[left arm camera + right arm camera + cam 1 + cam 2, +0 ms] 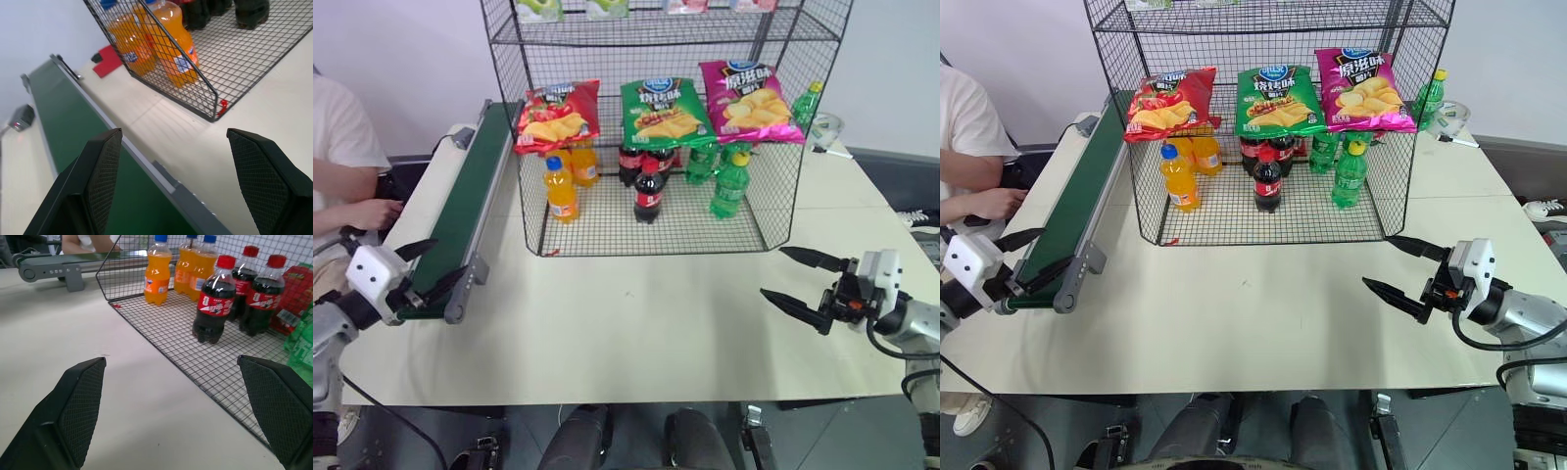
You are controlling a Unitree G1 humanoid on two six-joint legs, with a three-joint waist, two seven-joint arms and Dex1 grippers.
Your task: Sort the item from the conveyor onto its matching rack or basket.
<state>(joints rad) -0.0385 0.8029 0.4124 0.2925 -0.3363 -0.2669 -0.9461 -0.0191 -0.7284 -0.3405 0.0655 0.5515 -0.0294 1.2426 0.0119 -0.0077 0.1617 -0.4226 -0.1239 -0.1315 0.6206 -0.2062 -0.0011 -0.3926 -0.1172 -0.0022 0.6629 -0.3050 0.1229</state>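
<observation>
The red chip bag (558,116) lies on the left of the middle tier of the black wire rack (607,235), beside a green bag (664,110) and a pink bag (749,98). The dark green conveyor (470,186) runs along the table's left side, up to the rack's left wall. My left gripper (448,258) is open at the conveyor's near end, its fingers straddling the belt's rail (146,164). My right gripper (771,270) is open over the bare table to the right, pointing toward the rack's front corner, holding nothing.
On the rack's floor stand orange soda bottles (560,191), cola bottles (649,191) and green bottles (729,184). A person sits at the left, one hand (377,211) resting by the conveyor. The cream table (636,323) stretches between my grippers.
</observation>
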